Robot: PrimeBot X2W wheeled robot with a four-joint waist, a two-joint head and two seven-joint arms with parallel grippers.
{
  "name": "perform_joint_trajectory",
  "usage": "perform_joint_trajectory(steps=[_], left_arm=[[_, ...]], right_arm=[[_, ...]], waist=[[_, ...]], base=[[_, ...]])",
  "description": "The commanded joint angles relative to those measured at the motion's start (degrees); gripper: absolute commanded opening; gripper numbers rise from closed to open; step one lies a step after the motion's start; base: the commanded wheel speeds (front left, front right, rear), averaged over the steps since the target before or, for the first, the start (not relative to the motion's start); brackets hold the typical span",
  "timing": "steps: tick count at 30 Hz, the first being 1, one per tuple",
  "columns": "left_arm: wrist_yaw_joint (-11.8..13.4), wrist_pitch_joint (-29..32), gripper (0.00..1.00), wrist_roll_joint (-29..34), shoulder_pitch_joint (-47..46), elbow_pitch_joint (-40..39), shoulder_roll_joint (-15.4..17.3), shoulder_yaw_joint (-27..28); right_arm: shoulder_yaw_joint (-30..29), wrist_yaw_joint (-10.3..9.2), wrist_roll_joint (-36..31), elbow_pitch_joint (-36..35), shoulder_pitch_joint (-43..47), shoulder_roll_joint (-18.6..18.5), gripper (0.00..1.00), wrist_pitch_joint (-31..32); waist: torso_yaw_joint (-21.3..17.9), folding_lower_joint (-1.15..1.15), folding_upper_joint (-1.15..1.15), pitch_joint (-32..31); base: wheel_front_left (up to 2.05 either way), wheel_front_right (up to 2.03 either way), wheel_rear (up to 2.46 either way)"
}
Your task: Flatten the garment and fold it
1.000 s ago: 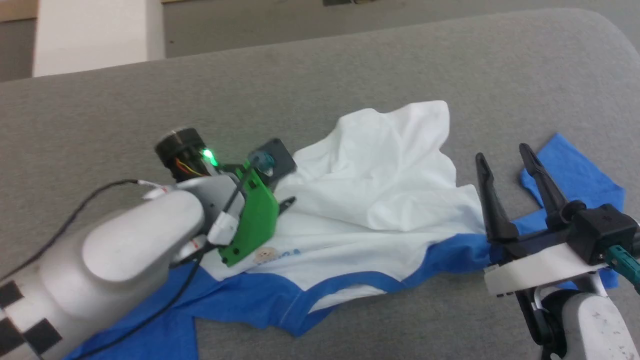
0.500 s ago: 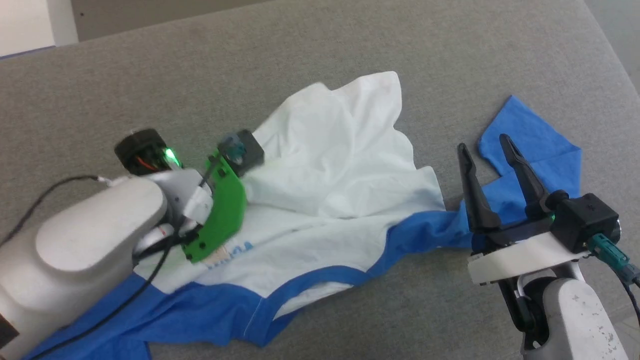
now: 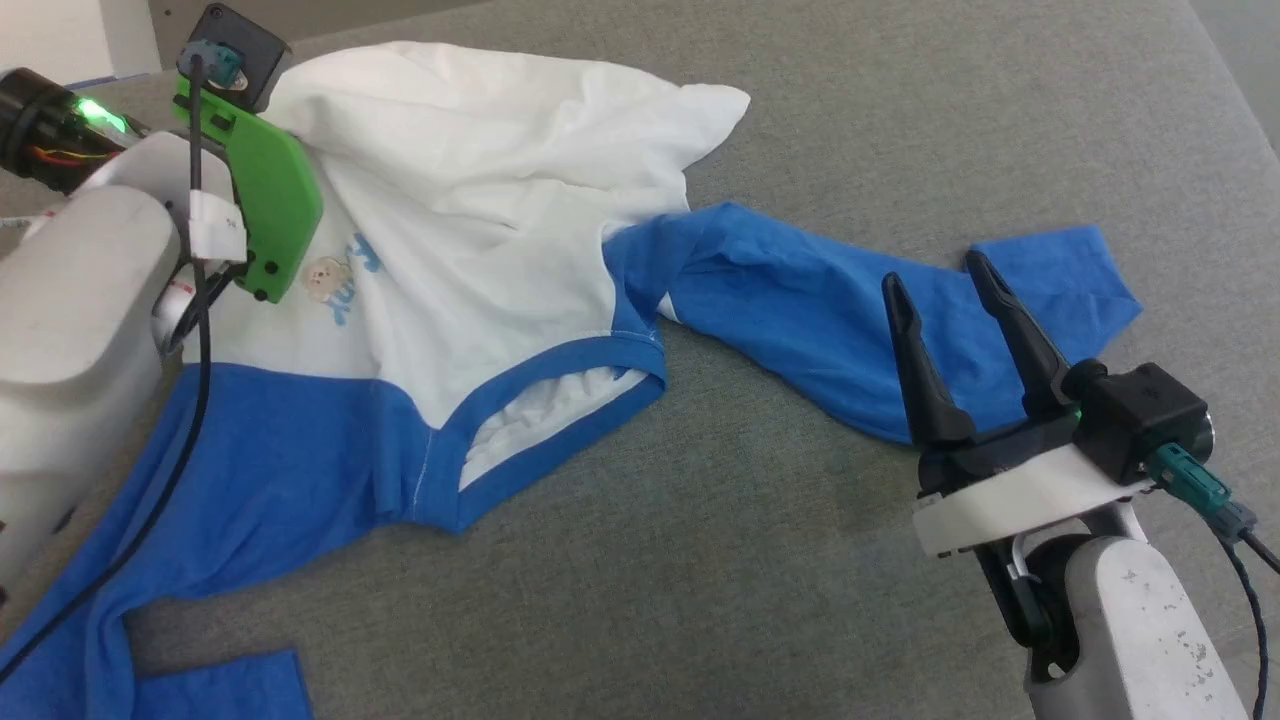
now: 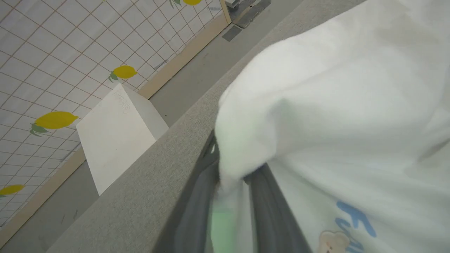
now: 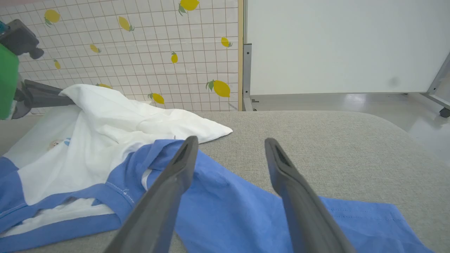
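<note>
White cloth of the garment point(image 3: 470, 220), sprawled across the grey cushion point(image 3: 800, 560), is pinched thinly by the left gripper point(image 4: 230, 168) near the cushion's far-left edge, and a slip there could drop it back rumpled, with the right gripper point(image 3: 930, 270) spread wide, idle over the blue sleeve point(image 3: 800, 300).

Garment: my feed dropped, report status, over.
Left gripper shut on garment, white body raised. Right gripper open, above blue sleeve. Rumpled, not flat. Left arm's cable trails across blue cloth.
</note>
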Motion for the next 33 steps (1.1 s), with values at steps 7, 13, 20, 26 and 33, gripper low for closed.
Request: perform_joint_trajectory(steps=[7,13,20,26,33], left_arm=[[1.88,-11.24,1.00,-6.83,7.21,2.71,-4.00,5.07],[6.45,-25.12,1.00,-11.57,17.85,-3.22,-6.18,10.59],[16.19,-28.07,1.00,-10.98,34.61,-17.81,-7.65,16.83],[20.12,-28.11,1.00,-7.04,46.60,-26.29,-9.51,18.66],[21.96,-22.17,1.00,-6.03,48.84,-24.95,-8.09,14.47]], right_arm=[[-0.46,-0.08,-1.00,0.64,1.51,0.12,1.00,2.84],[-1.79,-0.08,-2.01,0.88,4.87,-0.66,1.00,8.07],[-4.26,-0.08,-2.38,-1.04,7.72,-0.50,1.00,12.13],[-5.51,-0.08,-2.18,-2.94,9.59,-0.26,1.00,13.55],[-5.43,-0.08,-1.85,-4.03,10.37,-0.08,1.00,14.57]], waist=[[3.58,-0.01,0.00,-4.38],[7.67,-0.01,0.00,-8.09],[11.96,-0.01,0.00,-10.77],[14.41,-0.01,0.00,-11.95],[14.96,-0.01,0.00,-12.41]], base=[[0.00,0.00,0.00],[0.00,0.00,0.00],[0.00,0.00,0.00],[0.00,0.00,0.00],[0.00,0.00,0.00]])
